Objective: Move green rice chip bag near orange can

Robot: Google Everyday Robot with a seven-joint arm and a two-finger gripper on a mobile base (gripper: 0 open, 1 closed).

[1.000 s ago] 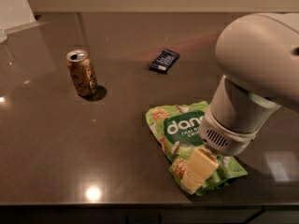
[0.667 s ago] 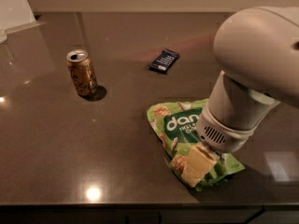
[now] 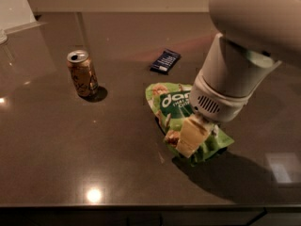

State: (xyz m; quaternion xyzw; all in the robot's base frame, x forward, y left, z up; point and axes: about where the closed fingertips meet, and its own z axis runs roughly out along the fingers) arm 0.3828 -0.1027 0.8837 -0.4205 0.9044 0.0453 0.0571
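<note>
The green rice chip bag point(image 3: 170, 108) is a light-green crinkly pouch with a dark oval and white lettering, right of the table's middle. My gripper point(image 3: 190, 142) comes down from the large white arm point(image 3: 230, 79) and is shut on the bag's right lower part. One cream finger point(image 3: 194, 133) lies across the front of the bag. The bag is tilted, with a dark shadow under its lower right corner. The orange can point(image 3: 83, 73) stands upright to the left, well apart from the bag.
A small dark blue flat packet point(image 3: 165, 61) lies behind the bag. The dark glossy table point(image 3: 94, 149) has its front edge along the bottom of the view. A pale wall and a white object stand at the back left.
The arm has risen and shifted back, and the bag has moved with the gripper, a little away from the front edge. The can and the blue packet have not moved.
</note>
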